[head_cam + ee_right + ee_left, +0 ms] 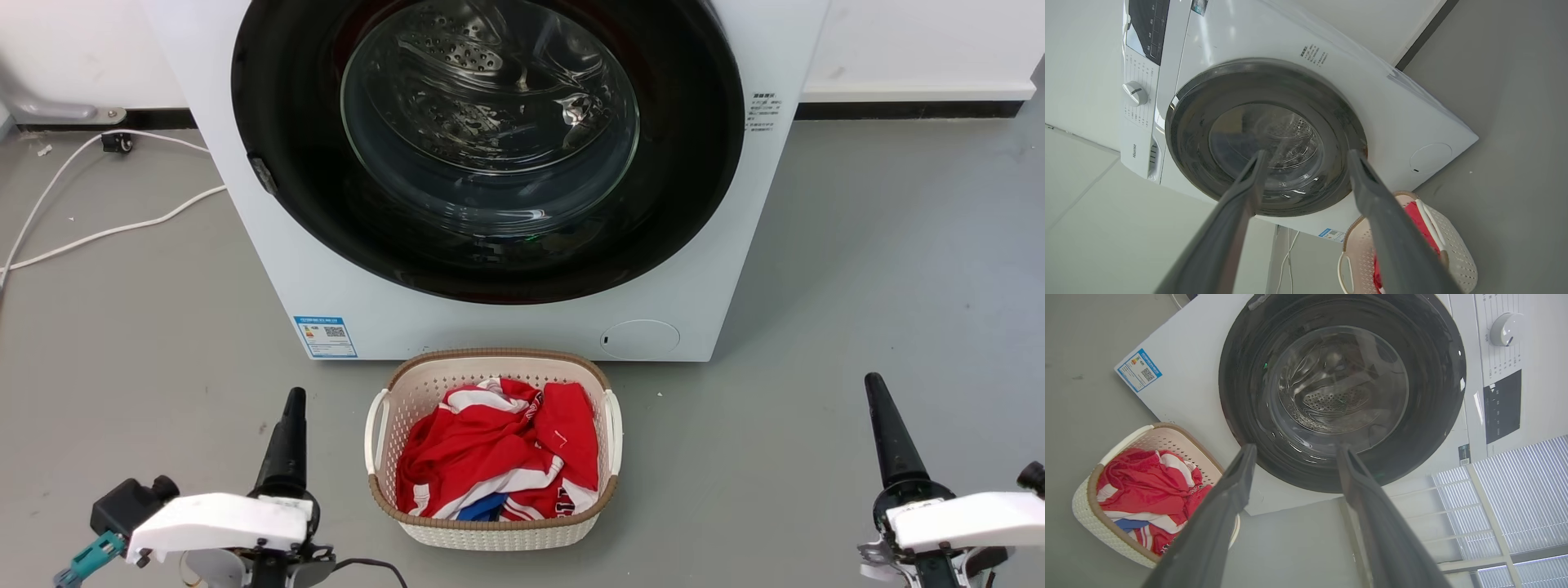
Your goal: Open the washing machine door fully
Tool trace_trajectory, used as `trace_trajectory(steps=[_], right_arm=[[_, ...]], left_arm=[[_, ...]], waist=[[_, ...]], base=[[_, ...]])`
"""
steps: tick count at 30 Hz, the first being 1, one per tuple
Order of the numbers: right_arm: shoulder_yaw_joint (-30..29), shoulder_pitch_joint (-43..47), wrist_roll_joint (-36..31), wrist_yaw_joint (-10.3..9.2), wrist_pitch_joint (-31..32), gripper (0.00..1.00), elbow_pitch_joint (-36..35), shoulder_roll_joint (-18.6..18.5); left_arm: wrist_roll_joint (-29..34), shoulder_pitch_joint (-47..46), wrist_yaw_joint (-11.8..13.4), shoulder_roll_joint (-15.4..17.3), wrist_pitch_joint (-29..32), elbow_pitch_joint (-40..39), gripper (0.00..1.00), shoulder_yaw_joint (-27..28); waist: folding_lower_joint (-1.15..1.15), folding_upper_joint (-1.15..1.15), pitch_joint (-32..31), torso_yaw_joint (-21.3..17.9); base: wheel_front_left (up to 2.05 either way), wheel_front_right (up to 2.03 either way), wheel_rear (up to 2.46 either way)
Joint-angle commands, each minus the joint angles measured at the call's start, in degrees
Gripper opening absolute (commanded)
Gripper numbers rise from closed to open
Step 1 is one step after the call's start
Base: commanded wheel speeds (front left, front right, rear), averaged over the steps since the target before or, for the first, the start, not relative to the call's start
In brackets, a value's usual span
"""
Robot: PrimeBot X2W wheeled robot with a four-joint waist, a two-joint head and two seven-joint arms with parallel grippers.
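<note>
The washing machine (269, 269) is a white box at the top of the head view. Its washing machine door (694, 147), a glossy black ring round a clear glass bowl, lies flat against the front, and the steel drum shows through the glass. Above the floor my left gripper (290, 425) and right gripper (886, 425) point forward, well short of the machine. In the left wrist view my left gripper (1296, 451) is open and empty, facing the door (1437, 375). The right wrist view shows my right gripper (1307, 153) open and empty before the door (1192, 134).
A white woven basket (490, 531) with red and white clothes (498, 457) stands on the grey floor just in front of the machine, between my arms. A white cable (122, 229) trails over the floor at the left. A wall runs behind the machine.
</note>
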Motion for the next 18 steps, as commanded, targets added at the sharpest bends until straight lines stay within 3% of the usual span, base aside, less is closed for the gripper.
trace_trajectory(steps=[1,18], right_arm=[[0.3,-0.5,-3.7,0.09,-0.7,1.0,-2.0,-0.1],[2.0,1.8,-23.1,0.1,-4.3,1.0,-6.4,-0.1]], left_arm=[[3.5,-0.2,0.6,0.1,-0.7,-1.5,1.0,-0.6],[22.1,0.9,5.3,1.8,-4.3,-3.5,1.0,-5.7]], waist=[[0.0,0.0,0.0,0.0],[0.0,0.0,-0.1,0.0]], base=[[0.0,0.0,0.0],[0.0,0.0,0.0]])
